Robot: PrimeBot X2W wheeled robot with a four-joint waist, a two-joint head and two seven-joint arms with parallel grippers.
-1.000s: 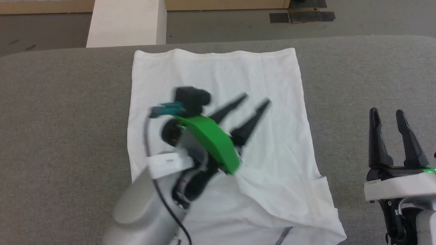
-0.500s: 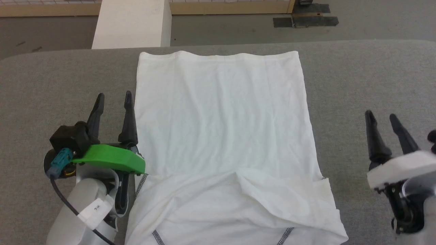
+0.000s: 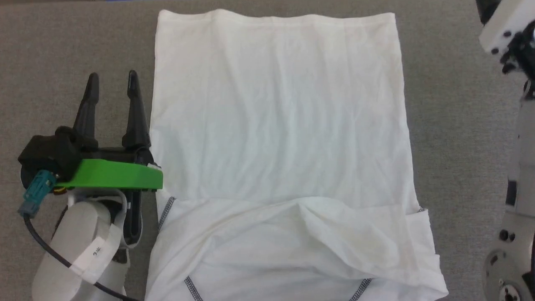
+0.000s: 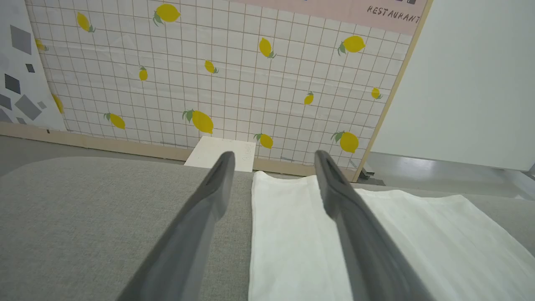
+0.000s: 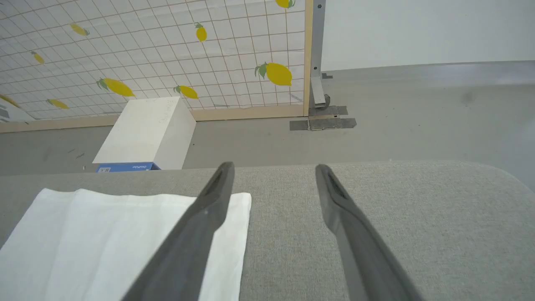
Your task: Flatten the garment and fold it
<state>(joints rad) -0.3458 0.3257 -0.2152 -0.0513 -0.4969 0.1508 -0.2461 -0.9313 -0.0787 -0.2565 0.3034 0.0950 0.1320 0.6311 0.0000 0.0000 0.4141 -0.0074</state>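
The garment (image 3: 276,117) lies spread on the grey table (image 3: 62,33), a white shirt with its straight hem at the far end. Near the front edge a loose layer is folded across it, with dark zigzag seams (image 3: 166,212) showing. My left gripper (image 3: 112,81) hovers just left of the garment's left edge, open, with nothing between its fingers. In the left wrist view the left gripper (image 4: 273,155) straddles that edge of the garment (image 4: 397,234). My right gripper (image 5: 273,167) is open above bare table, just right of the garment's far corner (image 5: 104,234). The right forearm (image 3: 520,167) runs up the right edge.
A white rectangular box (image 5: 146,133) stands on the floor beyond the table's far edge, also seen as the box (image 4: 219,152) in the left wrist view. A lemon-patterned panel (image 4: 209,83) stands behind it. Bare grey table flanks the garment on both sides.
My left gripper swung from above the garment's middle to above the table beside its left edge. The head camera then tilted down and closer. My right arm reached forward along the right side.
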